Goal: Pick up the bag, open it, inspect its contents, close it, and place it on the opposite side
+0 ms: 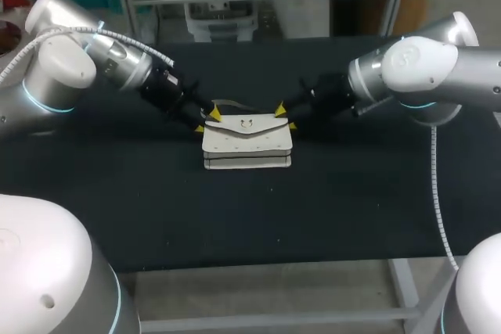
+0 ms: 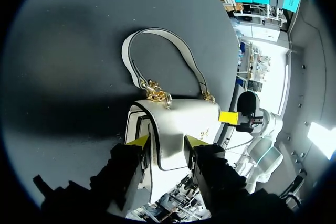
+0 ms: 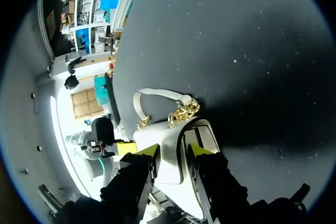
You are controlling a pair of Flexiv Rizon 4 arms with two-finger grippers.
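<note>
A white handbag [image 1: 247,142] with a flap and gold chain links rests on the black table [image 1: 368,193] at its middle. Its white strap [image 2: 157,38] lies flat behind it. My left gripper [image 1: 207,121] is at the bag's left end. In the left wrist view the bag [image 2: 173,124] fills the gap between the left gripper's [image 2: 167,141] yellow tips, which press on it from both sides. My right gripper [image 1: 286,116] is at the bag's right end. In its own view the right gripper [image 3: 173,150] likewise has the bag [image 3: 169,142] pinched between its tips.
Bare black tabletop stretches to both sides of the bag and toward the front edge [image 1: 258,260]. Both arms come in low over the table from the back corners. The strap [image 3: 157,95] arcs over the cloth ahead of the right gripper.
</note>
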